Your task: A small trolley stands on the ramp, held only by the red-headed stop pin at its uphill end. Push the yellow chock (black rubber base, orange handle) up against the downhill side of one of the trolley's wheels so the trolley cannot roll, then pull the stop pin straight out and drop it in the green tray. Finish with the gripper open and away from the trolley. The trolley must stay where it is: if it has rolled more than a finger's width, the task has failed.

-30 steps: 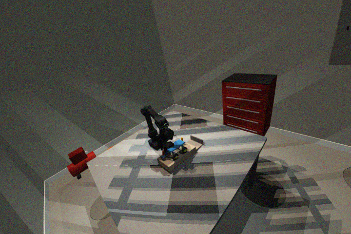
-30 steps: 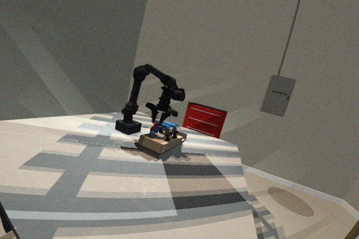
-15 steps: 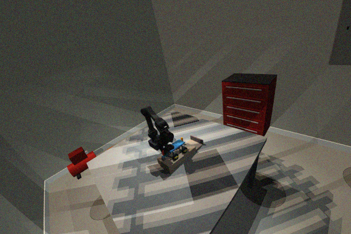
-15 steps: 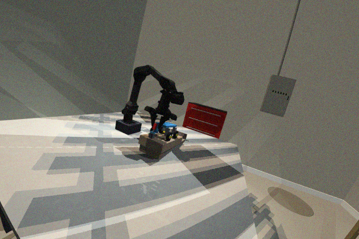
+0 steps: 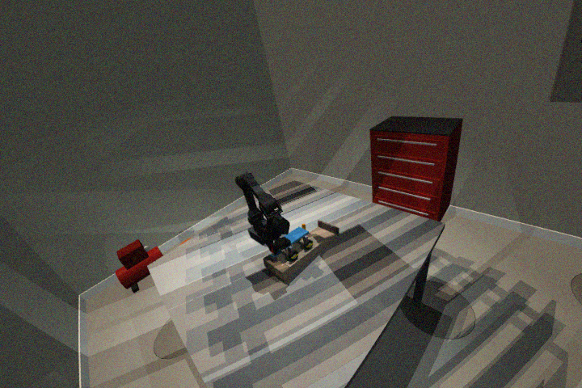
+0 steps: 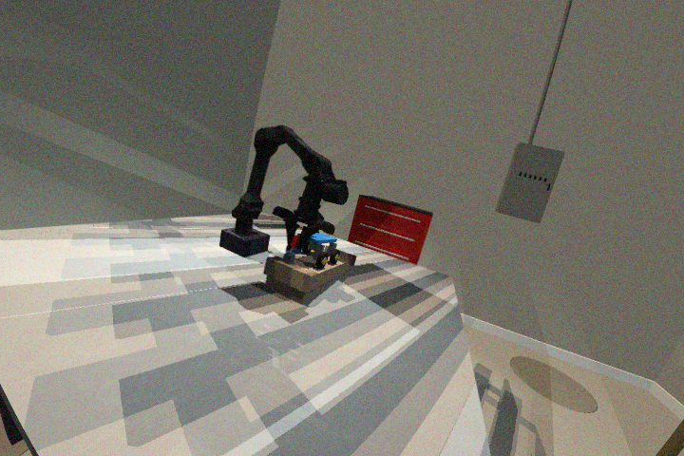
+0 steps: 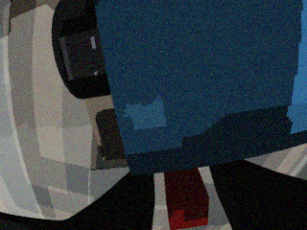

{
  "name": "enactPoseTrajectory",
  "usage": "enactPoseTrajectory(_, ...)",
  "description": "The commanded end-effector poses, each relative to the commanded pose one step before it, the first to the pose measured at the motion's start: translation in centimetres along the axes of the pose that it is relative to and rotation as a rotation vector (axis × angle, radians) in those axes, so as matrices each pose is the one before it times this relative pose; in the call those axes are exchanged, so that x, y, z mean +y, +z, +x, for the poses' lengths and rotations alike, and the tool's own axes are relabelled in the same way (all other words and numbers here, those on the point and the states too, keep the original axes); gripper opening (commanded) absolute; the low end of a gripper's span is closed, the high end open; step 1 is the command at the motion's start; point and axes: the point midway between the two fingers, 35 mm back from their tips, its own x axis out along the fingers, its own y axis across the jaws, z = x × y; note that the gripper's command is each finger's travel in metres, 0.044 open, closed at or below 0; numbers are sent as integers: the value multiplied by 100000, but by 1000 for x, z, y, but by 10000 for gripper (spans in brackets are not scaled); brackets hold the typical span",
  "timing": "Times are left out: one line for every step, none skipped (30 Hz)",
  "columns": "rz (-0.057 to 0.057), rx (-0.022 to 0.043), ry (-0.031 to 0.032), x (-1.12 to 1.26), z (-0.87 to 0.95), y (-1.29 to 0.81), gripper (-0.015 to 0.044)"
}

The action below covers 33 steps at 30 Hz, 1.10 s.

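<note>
The trolley, with its blue deck (image 5: 296, 234) (image 6: 323, 237) (image 7: 201, 57) and dark wheels, stands on the wooden ramp (image 5: 280, 272) (image 6: 286, 276). The stop pin's red head (image 5: 272, 249) (image 6: 294, 241) (image 7: 187, 196) is at the trolley's uphill end. My gripper (image 6: 296, 242) (image 7: 180, 163) is open around the red head, one finger on each side, with narrow pale gaps beside the head in the wrist view. The chock's orange handle (image 5: 303, 225) stands just beyond the trolley's downhill part; its base is hidden, so I cannot tell whether it touches a wheel. The green tray is not visible.
The trolley's deck edge is very close to my fingers. A low end board (image 5: 328, 227) closes the ramp's downhill end. The arm's base (image 6: 244, 241) stands behind the ramp. A red drawer cabinet (image 5: 406, 171) (image 6: 391, 225) stands beyond the table.
</note>
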Motion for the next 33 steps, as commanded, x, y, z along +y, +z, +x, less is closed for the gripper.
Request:
enactPoseTrajectory(-30, 1, -15, -13, -35, 13, 78)
enactPoseTrajectory(0, 0, 0, 0, 0, 0, 72)
enactPoseTrajectory(0, 0, 0, 0, 0, 0, 65)
enactPoseTrajectory(0, 0, 0, 0, 0, 0, 58)
enactPoseTrajectory(0, 0, 0, 0, 0, 0, 52)
enactPoseTrajectory(0, 0, 0, 0, 0, 0, 45)
enactPoseTrajectory(0, 0, 0, 0, 0, 0, 38)
enactPoseTrajectory(0, 0, 0, 0, 0, 0, 32)
enactPoseTrajectory(0, 0, 0, 0, 0, 0, 25)
enactPoseTrajectory(-14, 2, 19, 4, -18, -4, 0)
enactPoseTrajectory(-29, 5, 40, 9, -37, -8, 0)
enactPoseTrajectory(-37, 6, 52, 12, -48, -10, 0)
enactPoseTrajectory(-49, 8, 68, 15, -65, -14, 0)
enactPoseTrajectory(-51, 8, 72, 15, -70, -15, 0)
enactPoseTrajectory(-58, 10, 81, 16, -82, -18, 0)
enactPoseTrajectory(-52, 9, 73, 14, -80, -18, 0)
enactPoseTrajectory(-52, 9, 73, 13, -89, -21, 0)
enactPoseTrajectory(-46, 7, 65, 17, -99, -22, 0)
enactPoseTrajectory(-22, 2, 31, 34, -80, -9, 0)
enactPoseTrajectory(-10, 0, 15, 35, -77, -3, 0)
enactPoseTrajectory(-5, -1, 8, 27, -78, 0, 0)
enactPoseTrajectory(-3, -2, 5, 21, -80, -1, 0)
enactPoseTrajectory(-2, -2, 3, 18, -81, -1, 0)
enactPoseTrajectory(-1, -2, 2, 17, -80, -2, 0)
enactPoseTrajectory(-1, -2, 2, 16, -78, -3, 0)
enactPoseTrajectory(0, -2, 1, 10, -79, -3, 0)
enactPoseTrajectory(0, -2, 1, 6, -81, -4, 0)
enactPoseTrajectory(0, -2, 0, 4, -82, -3, 0)
enactPoseTrajectory(0, -2, 0, 3, -84, -3, 0)
enactPoseTrajectory(0, -2, 0, 2, -85, -4, 0)
enactPoseTrajectory(0, -2, 0, 2, -86, -3, 0)
enactPoseTrajectory(0, -2, 0, 2, -86, -4, 0)
enactPoseTrajectory(0, -2, 0, 1, -86, -4, 0)
